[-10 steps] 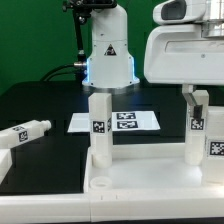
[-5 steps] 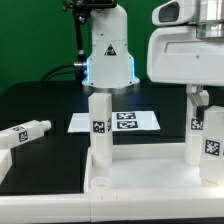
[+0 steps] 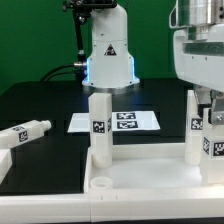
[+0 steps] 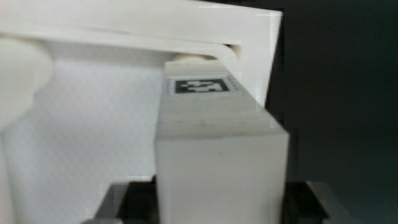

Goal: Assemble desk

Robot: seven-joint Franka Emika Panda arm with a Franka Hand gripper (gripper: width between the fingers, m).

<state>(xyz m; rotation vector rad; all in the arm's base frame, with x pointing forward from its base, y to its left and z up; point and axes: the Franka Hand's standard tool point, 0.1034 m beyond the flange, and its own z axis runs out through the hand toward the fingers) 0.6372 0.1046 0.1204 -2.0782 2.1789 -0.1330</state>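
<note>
Four legs show in the exterior view, and three of them already stand upright in the desk top (image 3: 120, 178), which lies flat at the near edge of the black table (image 3: 45, 105) with its rimmed side up. That way up makes sense: the legs go in from above, so the desk is being built upside down.

One upright leg (image 3: 99, 125) rises at the left end of the top, its long axis vertical and its tag facing the camera. A second upright leg (image 3: 196, 128) stands at the exterior view's right. Just in front of it is a third tagged leg, cut off by the frame edge.

The gripper (image 3: 207, 100) hangs directly over that third leg. From the wrist view its two dark fingers (image 4: 128, 203) sit on either side of the leg's square body (image 4: 222, 150), pinching it across two opposite flat faces, jaws partly closed on it. Gripping across the flats, I judge, keeps the leg from twisting while it is pressed or turned into its socket.

The loose leg (image 3: 25, 132) lies on its side at the exterior view's left, well apart from the top, its long axis running roughly across the table, waiting its turn.

Behind the top, the marker board (image 3: 115, 121) lies flat before the robot's base (image 3: 108, 55).
</note>
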